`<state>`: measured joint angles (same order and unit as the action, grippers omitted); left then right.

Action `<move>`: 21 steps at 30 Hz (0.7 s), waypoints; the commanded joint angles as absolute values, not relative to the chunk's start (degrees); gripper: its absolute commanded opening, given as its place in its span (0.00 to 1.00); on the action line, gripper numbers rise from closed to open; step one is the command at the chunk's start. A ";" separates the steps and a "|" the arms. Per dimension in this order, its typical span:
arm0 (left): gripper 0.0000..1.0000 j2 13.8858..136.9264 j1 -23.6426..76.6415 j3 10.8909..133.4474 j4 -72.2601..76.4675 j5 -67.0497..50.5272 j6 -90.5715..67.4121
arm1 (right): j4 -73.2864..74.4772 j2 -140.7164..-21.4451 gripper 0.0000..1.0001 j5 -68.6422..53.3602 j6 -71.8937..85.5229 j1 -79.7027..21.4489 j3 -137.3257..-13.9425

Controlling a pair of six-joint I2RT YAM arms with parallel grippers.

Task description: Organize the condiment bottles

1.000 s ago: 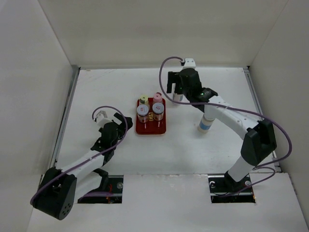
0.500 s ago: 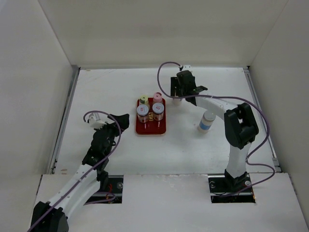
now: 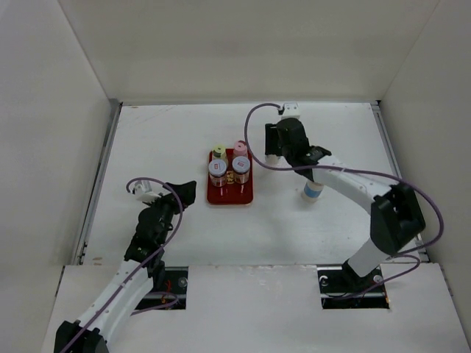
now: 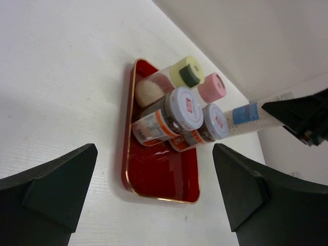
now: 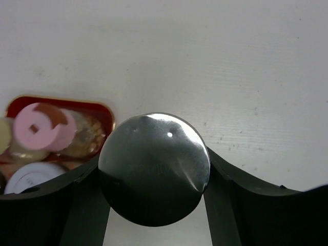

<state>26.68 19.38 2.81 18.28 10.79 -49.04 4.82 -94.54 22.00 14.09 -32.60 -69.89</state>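
Silver-capped bottle (image 5: 154, 163) gripped, right pincer (image 5: 154, 177) shifted rightward

Our left gripper (image 4: 154, 197) is spread wide on its outstretched arm; our right gripper (image 5: 154, 171) clamps a silver-capped bottle (image 5: 154, 154).

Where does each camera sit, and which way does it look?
Top external: fixed above and behind, looking down on the table; both arms show.
Left wrist: on the left arm, looking across at the red tray; its fingers frame it.
Right wrist: on the right arm, looking down on the silver-capped bottle between its fingers.
All share the pink-capped bottle.
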 commanded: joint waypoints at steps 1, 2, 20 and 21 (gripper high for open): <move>1.00 26.01 18.85 -1.23 28.89 9.41 -47.73 | 1.40 -84.65 0.60 23.99 13.71 -37.56 -68.65; 1.00 26.19 18.94 -1.40 30.92 9.14 -47.72 | 2.28 -83.51 0.60 23.99 13.88 -38.96 -68.03; 1.00 32.43 20.26 -4.57 44.04 12.66 -48.95 | -2.28 -96.40 0.61 26.80 18.98 -59.63 -74.96; 1.00 32.43 20.17 -4.57 43.86 12.57 -49.04 | -2.29 -97.90 0.61 27.68 18.98 -60.15 -76.01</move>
